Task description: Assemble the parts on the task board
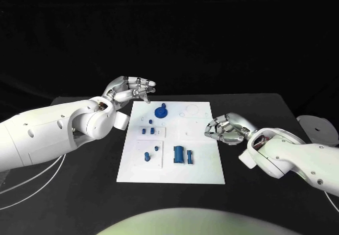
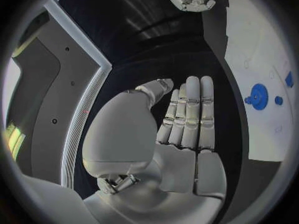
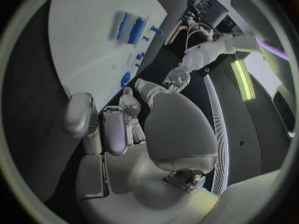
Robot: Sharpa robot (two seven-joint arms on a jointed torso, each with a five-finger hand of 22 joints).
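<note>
The white task board (image 1: 205, 171) lies mid-table. On it are a round blue part (image 1: 161, 112) at the far end, small blue pegs (image 1: 146, 130) in the middle, and a larger blue block (image 1: 179, 154) with a slim piece (image 1: 190, 155) beside it. My left hand (image 1: 131, 89) hovers over the board's far left corner; in its wrist view the fingers (image 2: 187, 114) lie straight and hold nothing, with the round part (image 2: 257, 93) off to one side. My right hand (image 1: 226, 129) sits at the board's right edge, its fingers (image 3: 115, 129) curled in around nothing.
Black table (image 1: 84, 196) surrounds the board on all sides. White cables (image 1: 28, 188) loop over the table near my left arm. A white round fitting (image 1: 316, 126) lies at the far right.
</note>
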